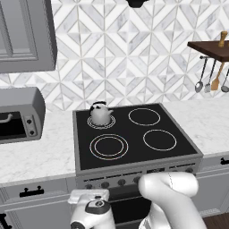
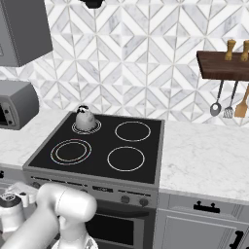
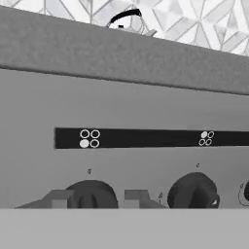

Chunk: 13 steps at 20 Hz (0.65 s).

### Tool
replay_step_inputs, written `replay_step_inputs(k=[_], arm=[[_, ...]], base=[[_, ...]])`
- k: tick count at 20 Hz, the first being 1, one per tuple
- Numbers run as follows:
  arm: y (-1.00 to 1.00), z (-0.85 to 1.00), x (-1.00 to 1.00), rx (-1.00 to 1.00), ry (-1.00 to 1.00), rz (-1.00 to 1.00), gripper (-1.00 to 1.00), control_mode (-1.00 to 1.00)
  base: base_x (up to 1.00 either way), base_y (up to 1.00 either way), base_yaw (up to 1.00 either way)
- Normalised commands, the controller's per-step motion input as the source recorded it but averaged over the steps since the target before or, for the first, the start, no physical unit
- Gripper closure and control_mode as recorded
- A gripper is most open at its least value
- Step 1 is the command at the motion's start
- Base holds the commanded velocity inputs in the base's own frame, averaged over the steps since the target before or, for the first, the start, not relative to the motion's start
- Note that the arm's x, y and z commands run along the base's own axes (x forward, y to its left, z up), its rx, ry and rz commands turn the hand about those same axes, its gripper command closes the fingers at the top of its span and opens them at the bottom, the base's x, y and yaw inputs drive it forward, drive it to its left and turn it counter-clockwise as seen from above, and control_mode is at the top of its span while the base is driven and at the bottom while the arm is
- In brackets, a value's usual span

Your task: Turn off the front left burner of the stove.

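Gripper (image 3: pixel 92 198) low before the stove's grey front panel (image 3: pixel 121 112), fingers (image 3: pixel 59 198) spread to either side of a dark knob (image 3: pixel 91 193), the leftmost of the row; whether touching it, cannot tell. Seen from the left base camera as a white hand (image 1: pixel 91 205) just under the knob row at the front's left end.

Stove (image 1: pixel 134 136) set into the marble counter (image 1: pixel 33 150), black glass top. Front left burner (image 1: pixel 108 146) at the near left corner of the glass, showing double white concentric rings. Two single-ring burners (image 1: pixel 159 139) along the right side. Toaster oven (image 1: pixel 18 114) on the counter left of the stove. Kettle (image 1: pixel 99 112) on the small back left burner. Second knob (image 3: pixel 193 191) right of the first, below a black strip with burner icons (image 3: pixel 89 138)
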Motion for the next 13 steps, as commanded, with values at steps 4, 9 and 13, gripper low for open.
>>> replay_step_inputs(k=[4, 9, 13], arm=[[-0.17, 0.31, 0.03, 0.57, 0.0, -0.11, 1.0, -1.0], [0.01, 0.0, 0.0, 0.03, 0.0, 0.0, 1.0, -1.0], [0.0, 0.0, 0.0, 0.0, 0.0, 0.0, 1.0, -1.0]], base=[[0.0, 0.0, 0.0], [0.0, 0.0, 0.0], [0.0, 0.0, 0.0]])
